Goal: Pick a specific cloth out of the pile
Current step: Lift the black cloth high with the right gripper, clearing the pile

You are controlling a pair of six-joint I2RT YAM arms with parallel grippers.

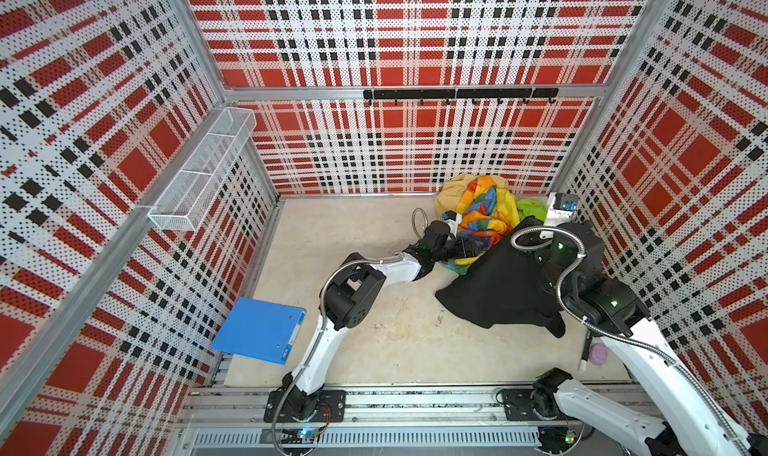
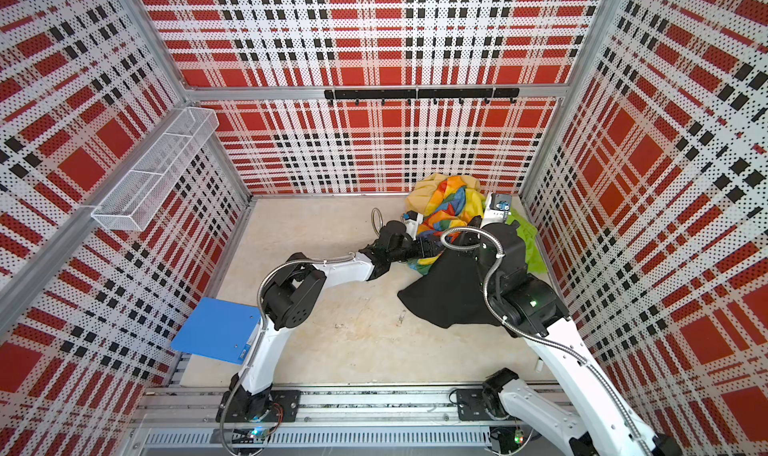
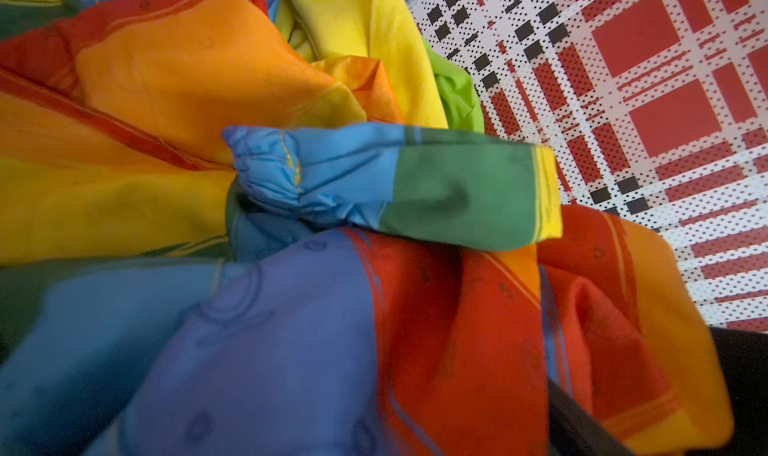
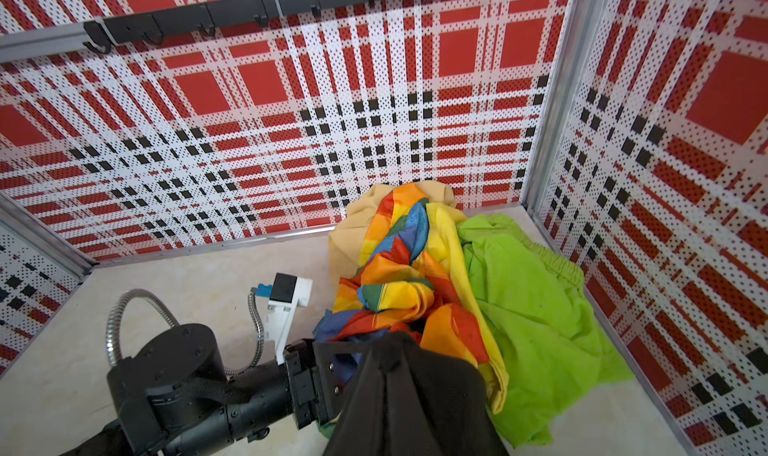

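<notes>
The black cloth [image 1: 498, 283] hangs in a peaked drape from my right gripper [image 1: 530, 229], which is shut on its top; the cloth hides the fingers. Its lower part spreads on the floor, in front of the pile. In the right wrist view the cloth [image 4: 415, 412] falls straight below the camera. The pile in the back right corner holds a rainbow cloth [image 1: 482, 213], a lime green cloth [image 4: 528, 300] and a pale yellow cloth [image 4: 349, 238]. My left gripper [image 1: 469, 248] stands open against the rainbow cloth [image 3: 291, 175], with one finger [image 4: 340, 344] showing beside the black peak.
A blue binder [image 1: 257, 329] lies at the front left. A wire basket [image 1: 203, 171] hangs on the left wall and a black hook rail [image 1: 457, 93] on the back wall. A marker [image 1: 585, 354] and a purple object [image 1: 599, 355] lie by the right wall.
</notes>
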